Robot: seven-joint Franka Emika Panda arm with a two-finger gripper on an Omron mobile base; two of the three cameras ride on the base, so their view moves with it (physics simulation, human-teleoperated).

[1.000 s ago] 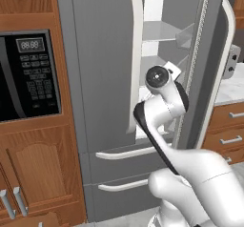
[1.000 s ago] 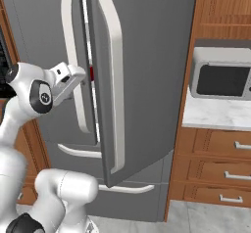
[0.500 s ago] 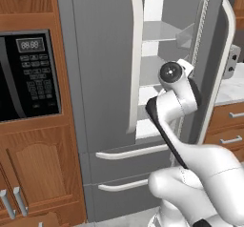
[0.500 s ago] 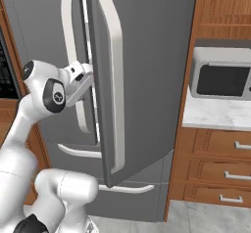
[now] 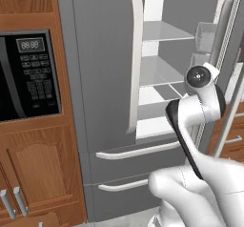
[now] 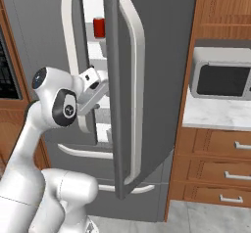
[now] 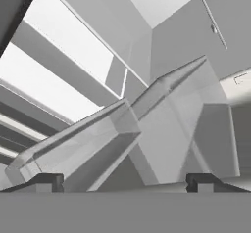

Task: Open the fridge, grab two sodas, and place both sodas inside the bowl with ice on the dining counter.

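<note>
The grey fridge (image 5: 95, 78) has its left door closed and its right door (image 6: 162, 56) swung open, so the white shelves show in the gap. One red soda (image 6: 99, 27) stands on an upper shelf. My gripper (image 6: 99, 86) reaches into the gap at mid height, below the can and beside the open door's edge. In the hand view the gripper (image 7: 125, 183) is open with its tips wide apart and nothing between them, and it faces shelves and door bins. The bowl, the ice and the dining counter are out of view.
A black microwave (image 5: 28, 73) is set in wood cabinets left of the fridge. To the right, a silver microwave (image 6: 220, 78) sits on a marble counter (image 6: 211, 115) above wooden drawers (image 6: 215, 168). Two fridge drawers with white handles (image 5: 138, 150) lie below the doors.
The right fridge door has swung wider, exposing the shelves and the red can. My arm has pushed forward and right into the gap, gripper still open.
</note>
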